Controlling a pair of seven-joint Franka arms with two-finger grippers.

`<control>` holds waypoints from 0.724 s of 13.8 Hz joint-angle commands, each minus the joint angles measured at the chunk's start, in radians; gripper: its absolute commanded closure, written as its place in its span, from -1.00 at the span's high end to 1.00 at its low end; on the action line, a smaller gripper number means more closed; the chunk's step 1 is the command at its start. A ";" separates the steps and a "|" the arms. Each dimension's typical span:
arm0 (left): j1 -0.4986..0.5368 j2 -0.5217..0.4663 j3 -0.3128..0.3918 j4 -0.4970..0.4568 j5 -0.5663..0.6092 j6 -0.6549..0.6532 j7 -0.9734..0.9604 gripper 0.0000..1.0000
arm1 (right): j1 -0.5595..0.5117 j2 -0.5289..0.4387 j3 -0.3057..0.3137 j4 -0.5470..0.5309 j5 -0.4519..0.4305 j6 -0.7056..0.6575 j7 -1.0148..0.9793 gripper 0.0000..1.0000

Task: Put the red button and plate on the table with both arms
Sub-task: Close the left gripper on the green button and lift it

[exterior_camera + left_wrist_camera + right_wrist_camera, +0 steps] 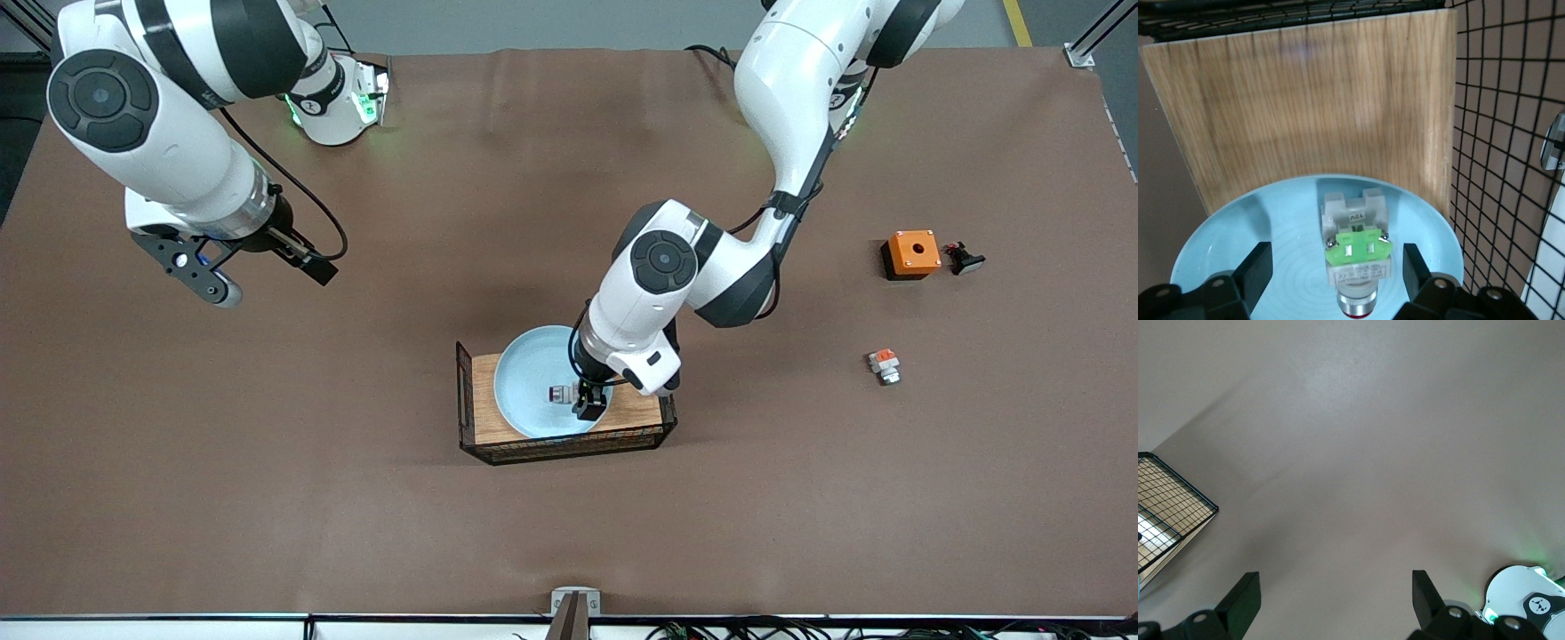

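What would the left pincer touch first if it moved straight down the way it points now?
Most likely the pale blue plate, as the red button lies on it between the open fingers of the left pincer. The button and the plate show under it; the remaining gap is unclear.

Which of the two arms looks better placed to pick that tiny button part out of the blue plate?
The left. Its gripper is down in the round pale blue plate, open fingers either side of the small white-grey, green-marked red button. The right gripper waits over bare brown table.

The red button lies in the plate, which sits on the wooden board.
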 commanded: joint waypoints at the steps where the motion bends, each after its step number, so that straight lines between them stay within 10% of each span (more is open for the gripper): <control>1: -0.014 0.023 0.020 0.032 0.009 -0.001 -0.003 0.64 | 0.005 -0.010 -0.004 -0.013 -0.021 0.006 0.017 1.00; 5: -0.014 0.023 0.020 0.031 0.009 -0.001 -0.004 0.23 | 0.005 -0.008 -0.004 -0.013 -0.021 0.006 0.017 1.00; 8: -0.012 0.020 0.015 0.031 0.009 -0.009 -0.005 -0.85 | 0.007 -0.005 -0.004 -0.013 -0.021 0.008 0.017 1.00; 10: -0.012 0.011 0.015 0.032 0.009 -0.025 0.000 -1.00 | 0.005 -0.005 -0.004 -0.013 -0.021 0.008 0.017 1.00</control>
